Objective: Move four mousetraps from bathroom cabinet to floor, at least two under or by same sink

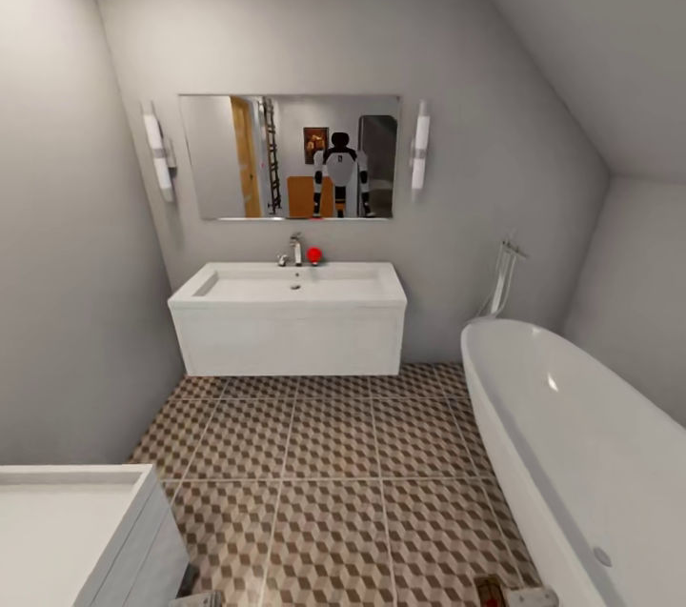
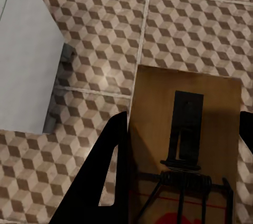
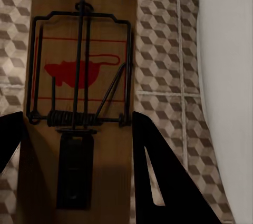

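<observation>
From the head camera I face the bathroom sink (image 1: 288, 316), hung on the far wall at twelve o'clock under a mirror (image 1: 289, 156) that reflects the robot. The bathroom floor (image 1: 333, 493) of cube-pattern tiles runs from the sink toward me. An oval white bathtub (image 1: 572, 435) lies at three o'clock, and a small white drawer unit (image 1: 76, 540) at eight o'clock. At five o'clock, on the frame's lower edge, I see a brown scrap that may be one mousetrap, too small to be sure.

On the left wrist camera, my left gripper (image 2: 182, 182) pinches a mousetrap (image 2: 184, 129) between its two dark fingers (image 2: 100, 182), the board held above the tiles with the corner of the white unit beside it.

On the right wrist camera, my right gripper (image 3: 79, 182) grips a second mousetrap (image 3: 81, 76), its red mouse print and wire spring facing the lens, tiles beneath and the white tub wall alongside.
</observation>
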